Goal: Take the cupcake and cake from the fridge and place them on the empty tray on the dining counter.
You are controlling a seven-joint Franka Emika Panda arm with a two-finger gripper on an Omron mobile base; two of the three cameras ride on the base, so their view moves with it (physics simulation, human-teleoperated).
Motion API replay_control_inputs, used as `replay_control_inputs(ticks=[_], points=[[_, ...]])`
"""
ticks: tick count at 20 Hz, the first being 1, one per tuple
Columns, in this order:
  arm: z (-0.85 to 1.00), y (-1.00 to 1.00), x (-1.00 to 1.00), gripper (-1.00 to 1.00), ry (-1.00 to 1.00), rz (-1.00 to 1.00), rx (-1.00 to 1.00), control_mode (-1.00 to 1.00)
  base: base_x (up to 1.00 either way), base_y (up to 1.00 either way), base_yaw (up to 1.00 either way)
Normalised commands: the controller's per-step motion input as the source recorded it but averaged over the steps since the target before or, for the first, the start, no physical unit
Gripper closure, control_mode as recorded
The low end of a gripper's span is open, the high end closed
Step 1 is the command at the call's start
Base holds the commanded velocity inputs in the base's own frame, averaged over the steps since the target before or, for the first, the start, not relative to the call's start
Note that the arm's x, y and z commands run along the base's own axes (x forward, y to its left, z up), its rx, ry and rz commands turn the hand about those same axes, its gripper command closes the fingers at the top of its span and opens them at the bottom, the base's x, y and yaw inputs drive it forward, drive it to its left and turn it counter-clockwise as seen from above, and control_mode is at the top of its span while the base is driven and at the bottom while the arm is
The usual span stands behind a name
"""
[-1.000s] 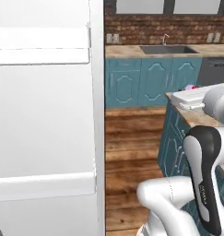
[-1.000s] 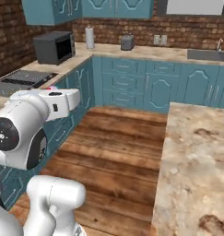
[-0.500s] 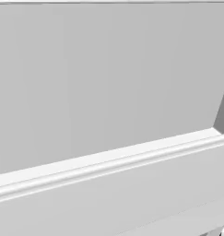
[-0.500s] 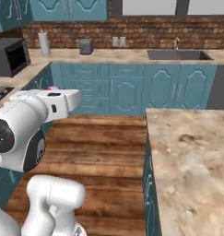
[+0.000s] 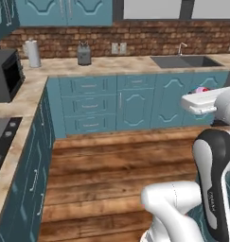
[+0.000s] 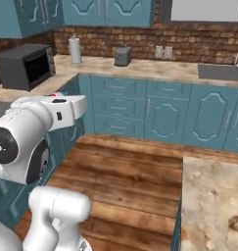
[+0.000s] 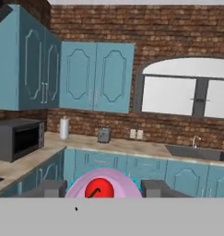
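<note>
The cupcake [image 7: 100, 188] sits between my two grey fingertips [image 7: 50, 188], showing its pink frosting, a red dot on top and a sliver of teal wrapper. My gripper [image 7: 102, 189] is shut on it and held level, high above the floor. A bit of the pink-and-red top of the cupcake [image 5: 200, 89] peeks over my white hand [image 5: 201, 101], and the cupcake [image 6: 53, 95] is also visible from the other side. A corner of the dining counter [image 6: 213, 206] with its beige marble top lies at the lower right. The cake, the fridge and the tray are out of view.
A teal cabinet run with a beige top [image 5: 111, 66] lines the brick wall, carrying a paper towel roll [image 5: 33, 53], a toaster [image 5: 84, 53] and a sink [image 5: 182, 60]. A microwave [image 6: 25, 66] stands on the left counter. Open wooden floor [image 6: 125, 171] lies in between.
The whole picture has swung: the base turned, so the white fridge door has left the left view and the kitchen corner has come in. The cupcake has stayed in my gripper.
</note>
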Motion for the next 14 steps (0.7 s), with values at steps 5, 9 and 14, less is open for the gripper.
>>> replay_control_inputs(ticks=[5,9,14], points=[[0.0,0.0,0.0,1.0,0.0,0.0,0.0,1.0,1.0,0.02,-0.45],[0.0,0.0,0.0,1.0,0.0,0.0,0.0,1.0,1.0,0.22,-0.6],[0.0,0.0,0.0,1.0,0.0,0.0,0.0,1.0,1.0,0.42,-0.64]])
